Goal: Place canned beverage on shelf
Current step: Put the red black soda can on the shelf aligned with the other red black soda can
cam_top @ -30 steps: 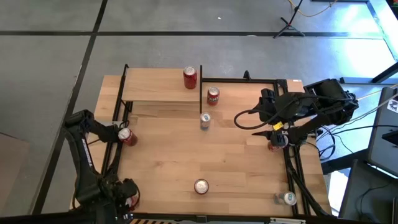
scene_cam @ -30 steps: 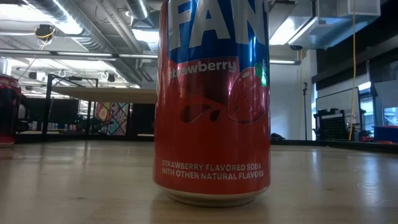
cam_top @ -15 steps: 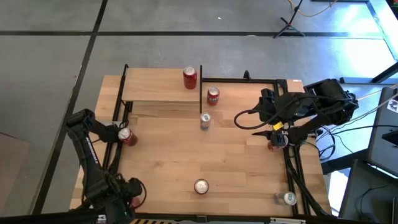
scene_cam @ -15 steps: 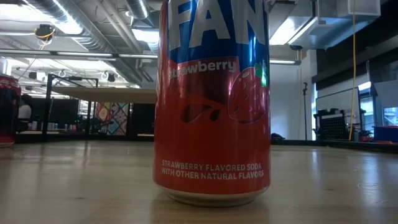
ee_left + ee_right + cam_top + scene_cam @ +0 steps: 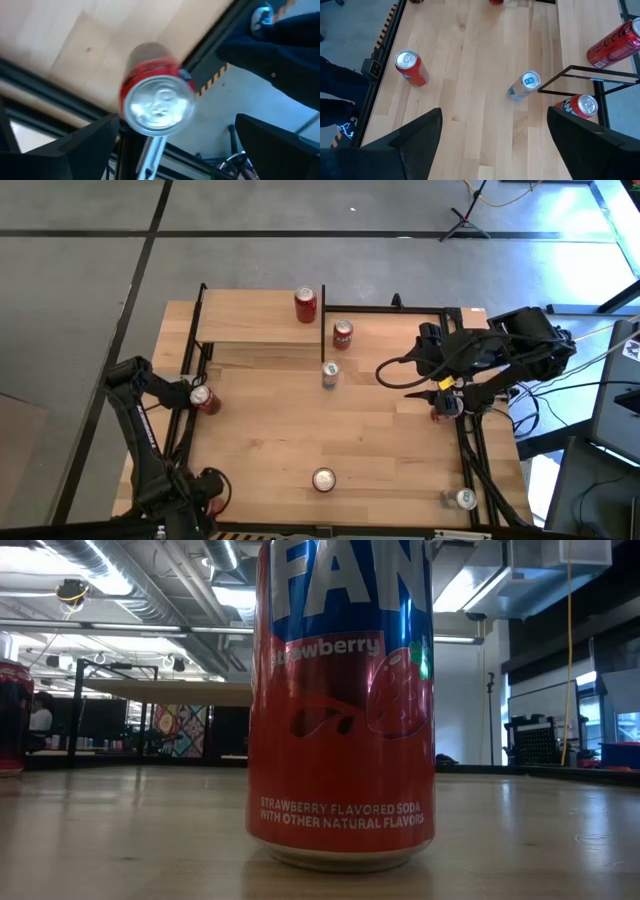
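The shelf (image 5: 255, 317) is a light-wood board on black posts at the table's far left, with a red can (image 5: 306, 305) standing on it. My left gripper (image 5: 176, 120) is open above a red can (image 5: 157, 105) that stands upright at the table's left edge (image 5: 203, 397). Its fingers stand on either side of the can's silver top. My right gripper (image 5: 398, 372) is open and empty over the table's right half. In its wrist view (image 5: 494, 110) a silver-blue can (image 5: 524, 85) stands beyond it.
Another red can (image 5: 343, 334) stands on the table beside the shelf. A strawberry soda can (image 5: 323, 479) stands near the front edge and fills the low view (image 5: 340, 700). More cans stand at the right edge (image 5: 440, 412) and front right corner (image 5: 465, 498).
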Available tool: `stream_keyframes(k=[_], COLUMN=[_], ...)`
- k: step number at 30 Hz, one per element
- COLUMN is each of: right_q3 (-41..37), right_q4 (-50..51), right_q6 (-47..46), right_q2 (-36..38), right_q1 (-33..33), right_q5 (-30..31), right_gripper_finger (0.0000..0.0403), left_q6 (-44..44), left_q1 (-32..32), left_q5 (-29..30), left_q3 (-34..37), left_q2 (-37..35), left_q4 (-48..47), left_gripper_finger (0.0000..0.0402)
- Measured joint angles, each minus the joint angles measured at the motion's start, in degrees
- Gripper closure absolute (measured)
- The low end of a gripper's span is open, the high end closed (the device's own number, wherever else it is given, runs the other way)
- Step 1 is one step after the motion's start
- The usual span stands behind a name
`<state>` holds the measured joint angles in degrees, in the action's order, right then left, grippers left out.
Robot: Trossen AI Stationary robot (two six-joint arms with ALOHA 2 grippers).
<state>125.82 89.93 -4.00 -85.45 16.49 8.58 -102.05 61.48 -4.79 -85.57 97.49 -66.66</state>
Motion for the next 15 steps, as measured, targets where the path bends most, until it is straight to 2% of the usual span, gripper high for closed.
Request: stream_keyframes(k=[15], right_q3=[-0.01], right_q4=[0.05], right_q6=[-0.09], right_q2=[0.01], right_q1=[0.0], right_q5=[-0.05], right_gripper_finger=[0.0055], left_q6=[-13.41], left_q1=[0.83], left_q5=[0.68], left_q3=[7.0], left_q2=[0.0], left_q4=[4.94], left_gripper_finger=[0.0007])
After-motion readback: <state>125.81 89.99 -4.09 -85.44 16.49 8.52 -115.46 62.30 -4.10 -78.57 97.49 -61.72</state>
